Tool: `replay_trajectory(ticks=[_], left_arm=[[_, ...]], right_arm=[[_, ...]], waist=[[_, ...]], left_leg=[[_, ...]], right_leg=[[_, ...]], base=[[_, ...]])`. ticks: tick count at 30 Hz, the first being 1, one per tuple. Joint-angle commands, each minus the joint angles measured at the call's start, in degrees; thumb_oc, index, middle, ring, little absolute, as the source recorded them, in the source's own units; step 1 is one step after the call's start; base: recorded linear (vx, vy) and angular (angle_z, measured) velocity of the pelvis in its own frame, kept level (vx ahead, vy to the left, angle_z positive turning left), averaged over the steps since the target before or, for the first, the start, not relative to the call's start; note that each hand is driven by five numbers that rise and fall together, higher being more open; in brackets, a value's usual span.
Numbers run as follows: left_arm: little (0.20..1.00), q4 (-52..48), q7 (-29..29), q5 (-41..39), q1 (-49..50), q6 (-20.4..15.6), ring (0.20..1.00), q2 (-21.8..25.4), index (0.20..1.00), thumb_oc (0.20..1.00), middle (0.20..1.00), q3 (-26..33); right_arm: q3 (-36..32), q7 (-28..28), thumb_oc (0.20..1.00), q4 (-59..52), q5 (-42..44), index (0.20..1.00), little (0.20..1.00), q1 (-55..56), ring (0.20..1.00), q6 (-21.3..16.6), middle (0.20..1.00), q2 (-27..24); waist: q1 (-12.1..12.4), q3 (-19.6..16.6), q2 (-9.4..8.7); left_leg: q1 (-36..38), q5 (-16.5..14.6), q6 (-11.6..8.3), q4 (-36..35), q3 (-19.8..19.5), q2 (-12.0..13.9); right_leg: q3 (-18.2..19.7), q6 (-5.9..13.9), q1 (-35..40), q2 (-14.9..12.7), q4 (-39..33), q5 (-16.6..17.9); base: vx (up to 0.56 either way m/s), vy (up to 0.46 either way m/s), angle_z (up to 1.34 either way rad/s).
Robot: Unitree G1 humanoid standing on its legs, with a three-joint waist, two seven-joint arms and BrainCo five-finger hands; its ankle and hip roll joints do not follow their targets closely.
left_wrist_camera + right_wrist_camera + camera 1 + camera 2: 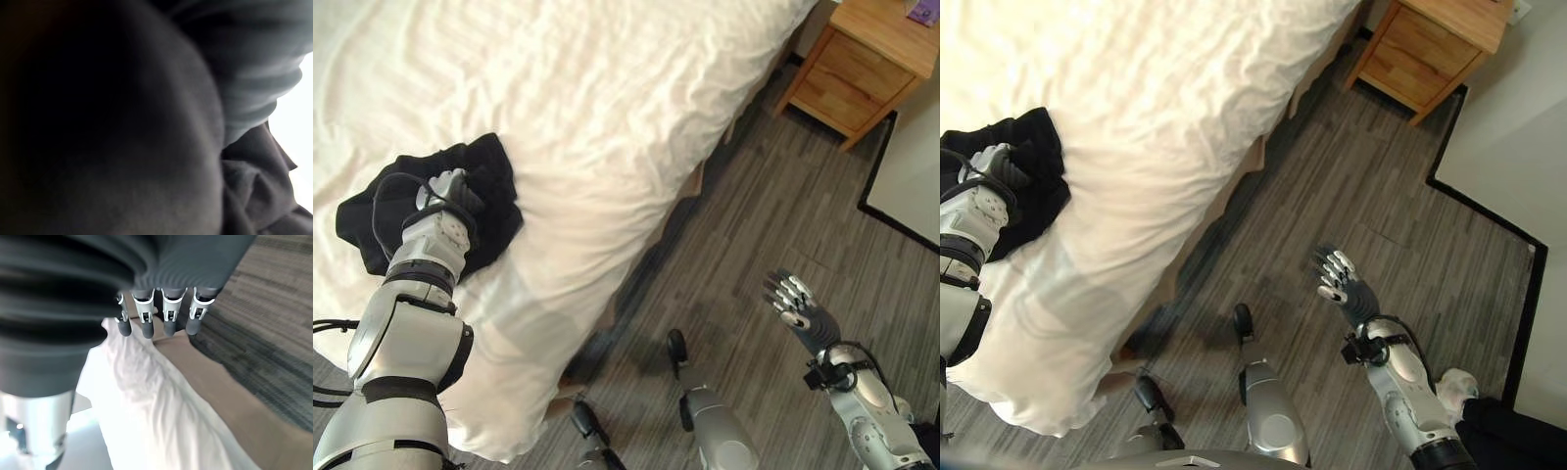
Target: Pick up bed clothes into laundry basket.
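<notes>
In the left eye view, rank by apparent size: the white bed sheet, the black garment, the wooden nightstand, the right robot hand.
1. white bed sheet
2. black garment
3. wooden nightstand, cut off by the frame, so close to the garment
4. right robot hand

Dark ribbed cover of the left hand [254,68] across the upper right, its fingers hidden. Crumpled black cloth [259,196] bunches at the lower right, pressed right against the hand, with bright white bedsheet [304,122] at the right edge.

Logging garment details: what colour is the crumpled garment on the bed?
Black, crumpled cloth garment on the white bed sheet; clearest in the left eye view.
</notes>
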Motion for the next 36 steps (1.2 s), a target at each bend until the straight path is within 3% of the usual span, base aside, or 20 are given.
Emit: replay_trajectory(ticks=[1,3,6,7,12,14,16,24,26,30,36], left_arm=[[0.2,-1.45,-2.17,-25.69,4.65,-3.27,0.2,-0.82,0.2,0.2,0.2,7.62],[0.2,-9.21,-3.54,-42.79,7.55,-7.09,0.2,-3.33,0.2,0.2,0.2,12.88],[0.2,-20.74,-5.39,-58.22,13.43,-10.44,0.2,-7.96,0.2,0.2,0.2,15.78],[0.2,-28.39,-7.37,-67.92,16.34,-12.13,0.2,-11.02,0.2,0.2,0.2,17.1],[0.2,-43.91,-11.26,-81.52,22.1,-17.4,0.2,-18.94,0.2,0.2,0.2,21.48],[0.2,-46.59,-11.85,-82.3,24.07,-18.38,0.2,-21.14,0.2,0.2,0.2,22.15],[0.2,-53.56,-14.23,-83.9,31.41,-20.29,0.2,-28.06,0.2,0.2,0.2,22.46],[0.2,-58.83,-16.65,-85.02,48.06,-19.28,0.2,-34.63,0.2,0.2,0.2,25.58],[0.2,-59.38,-15.94,-81.68,54.83,-17.83,0.2,-34.28,0.2,0.2,0.2,26.65],[0.2,-59.58,-15.74,-78.96,58.93,-16.54,0.2,-34.26,0.2,0.2,0.2,27.37],[0.2,-62.91,-15.15,-76.08,58.58,-16.43,0.2,-33.63,0.2,0.2,0.2,25.95]], right_arm=[[-3.55,-0.49,1.0,-0.12,1.25,1.0,1.0,-1.72,1.0,-3.24,1.0,1.18],[-4.83,-1.84,1.0,0.58,0.93,1.0,1.0,-2.42,1.0,-3.87,1.0,1.85],[-6.6,-4.09,1.0,1.63,-0.31,1.0,1.0,-4.07,1.0,-4.27,1.0,2.59],[-7.24,-5.3,1.0,2.02,-1.18,1.0,1.0,-5.15,1.0,-4.21,1.0,3.2],[-8.38,-6.45,1.0,2.4,-2.49,1.0,1.0,-5.56,1.0,-4.51,1.0,5.29],[-8.77,-6.78,1.0,2.61,-2.86,1.0,1.0,-5.32,1.0,-4.58,1.0,5.83],[-10.11,-7.42,1.0,3.61,-4.11,1.0,1.0,-5.81,1.0,-4.98,1.0,7.8],[-15.71,-9.06,1.0,4.09,-2.02,1.0,1.0,-6.24,1.0,-6.98,1.0,10.61],[-18.96,-9.47,1.0,3.31,-0.36,1.0,1.0,-5.72,1.0,-7.81,1.0,11.01],[-20.68,-9.36,1.0,3.39,0.41,1.0,1.0,-4.79,1.0,-8.01,1.0,11.59],[-19.9,-8.95,1.0,2.69,0.15,1.0,1.0,-4.04,1.0,-7.62,1.0,12.18]], waist=[[1.48,3.97,-0.04],[2.14,3.97,0.55],[2.8,3.72,1.2],[3.05,3.17,1.63],[3.51,0.49,2.4],[3.67,-0.24,2.62],[4.34,-2.79,3.05],[6.4,-6.07,3.38],[7.38,-6.61,3.84],[8.27,-7.3,3.96],[8.66,-7.42,3.98]], left_leg=[[0.19,3.68,-1.44,0.34,-3.69,2.16],[0.72,3.34,-1.33,0.34,-4.14,1.96],[1.82,2.9,-1.03,0.34,-4.65,1.62],[2.79,2.54,-0.82,0.34,-4.81,1.35],[6.43,1.06,-0.41,0.34,-4.83,0.68],[7.55,0.58,-0.2,0.34,-4.86,0.5],[10.71,-0.4,0.37,0.34,-4.96,-0.14],[14.95,-1.67,1.78,0.34,-5.41,-1.56],[15.81,-2.05,2.38,0.34,-5.99,-2.13],[16.77,-2.47,2.97,0.34,-6.45,-2.84],[17.25,-2.91,3.69,0.34,-7.06,-3.69]], right_leg=[[-0.8,5.97,5.8,-4.31,0.82,-5.21],[-1.13,5.91,6.63,-4.52,0.82,-5.49],[-1.47,5.77,8.07,-4.78,0.82,-5.92],[-1.61,5.69,9.14,-4.87,0.82,-6.25],[-2.08,5.43,13.21,-5.12,0.82,-7.77],[-2.29,5.41,14.46,-5.22,0.82,-8.14],[-2.43,5.1,17.97,-5.56,0.82,-9.35],[-3.1,4.51,22.82,-5.98,1.13,-10.93],[-3.71,4.51,23.92,-6.32,1.72,-11.32],[-4.21,4.6,25.23,-6.75,2.06,-11.79],[-4.12,4.77,25.42,-7.26,3.61,-12.38]], base=[[0.02,0.046,0.1],[0.02,0.04,0.12],[0.03,0.04,0.15],[0.07,0.056,0.22],[0.08,0.029,0.09],[0.1,0.011,-0.01],[0.15,0.003,-0.03],[0.07,-0.002,0.01],[0.03,0.017,0.08],[0.02,0.019,0.2],[0.0,0.012,0.03]])
